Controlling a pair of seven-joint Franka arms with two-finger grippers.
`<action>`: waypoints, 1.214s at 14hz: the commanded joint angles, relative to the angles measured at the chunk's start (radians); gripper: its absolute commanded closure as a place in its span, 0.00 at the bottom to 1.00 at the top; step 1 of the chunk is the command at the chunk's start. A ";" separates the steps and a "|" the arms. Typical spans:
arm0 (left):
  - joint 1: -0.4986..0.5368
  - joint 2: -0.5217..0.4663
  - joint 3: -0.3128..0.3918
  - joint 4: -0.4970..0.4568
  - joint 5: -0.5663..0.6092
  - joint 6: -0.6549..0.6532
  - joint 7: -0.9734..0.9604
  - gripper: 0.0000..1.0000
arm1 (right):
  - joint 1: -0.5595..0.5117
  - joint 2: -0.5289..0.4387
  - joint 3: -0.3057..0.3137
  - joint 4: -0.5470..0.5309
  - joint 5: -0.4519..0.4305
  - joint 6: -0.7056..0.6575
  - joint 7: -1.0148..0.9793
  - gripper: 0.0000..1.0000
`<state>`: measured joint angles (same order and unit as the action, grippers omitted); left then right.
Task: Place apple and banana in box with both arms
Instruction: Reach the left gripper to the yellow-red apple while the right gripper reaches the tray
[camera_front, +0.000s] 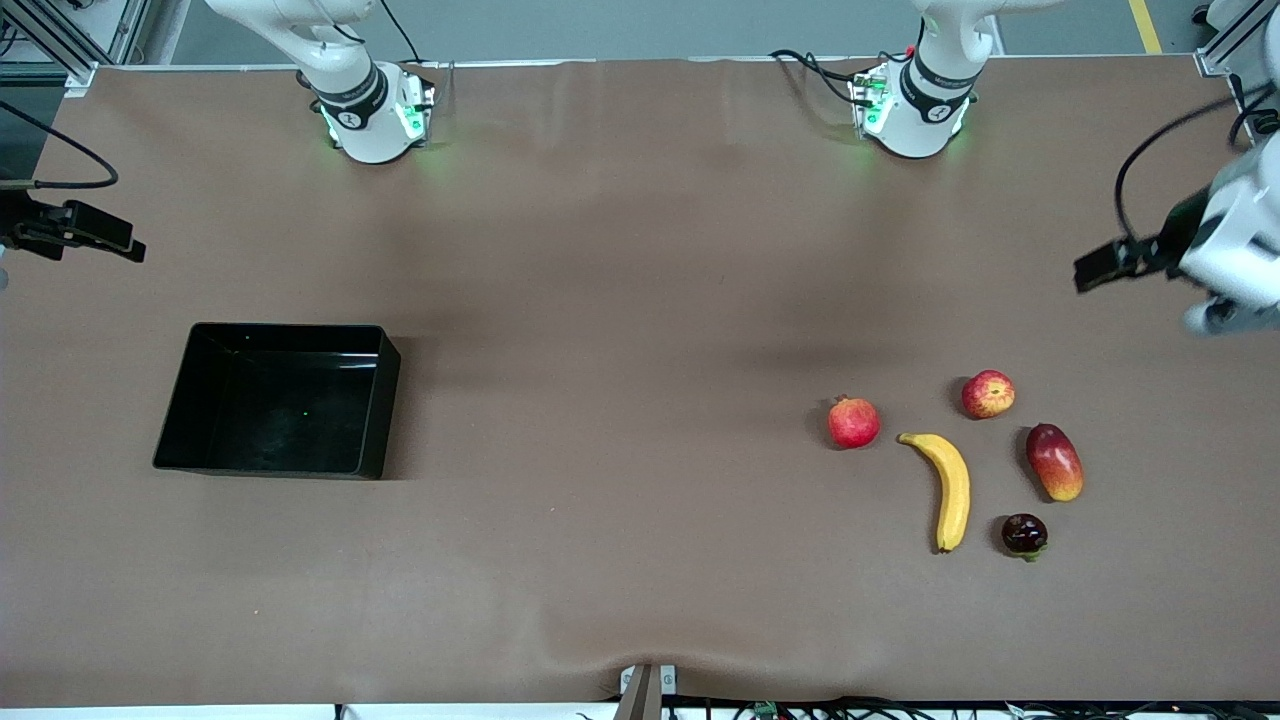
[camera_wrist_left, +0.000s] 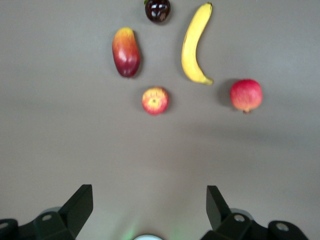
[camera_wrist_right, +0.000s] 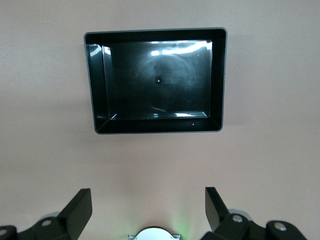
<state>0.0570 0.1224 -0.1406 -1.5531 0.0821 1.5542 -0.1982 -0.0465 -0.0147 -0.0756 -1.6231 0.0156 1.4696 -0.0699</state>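
The apple (camera_front: 988, 393), red with yellow streaks, lies on the brown table toward the left arm's end. The yellow banana (camera_front: 948, 487) lies beside it, nearer the front camera. The black box (camera_front: 385, 400) stands empty toward the right arm's end. My left gripper (camera_wrist_left: 150, 200) is open and empty, high over bare table, with the apple (camera_wrist_left: 155, 100) and banana (camera_wrist_left: 195, 45) in its view. My right gripper (camera_wrist_right: 149, 200) is open and empty, high over bare table, with the box (camera_wrist_right: 155, 32) in its view.
A uniformly red round fruit with a crown tip (camera_front: 853, 422), a red-yellow mango (camera_front: 1054, 461) and a small dark fruit (camera_front: 1024, 534) lie around the banana. Both arm bases (camera_front: 375, 120) (camera_front: 915, 115) stand at the table's farthest edge.
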 joint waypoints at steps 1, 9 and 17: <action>0.003 -0.017 -0.005 -0.135 0.019 0.166 -0.016 0.00 | -0.003 0.004 0.005 0.002 -0.013 -0.002 -0.008 0.00; 0.035 0.085 -0.005 -0.429 0.022 0.608 -0.069 0.00 | -0.004 0.041 0.005 0.002 -0.011 0.032 -0.007 0.00; 0.107 0.267 -0.002 -0.521 0.053 0.860 -0.067 0.00 | -0.055 0.145 0.005 -0.084 -0.011 0.225 -0.010 0.00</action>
<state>0.1555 0.3582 -0.1383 -2.0718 0.1100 2.3796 -0.2562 -0.0695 0.1160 -0.0789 -1.6609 0.0148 1.6285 -0.0699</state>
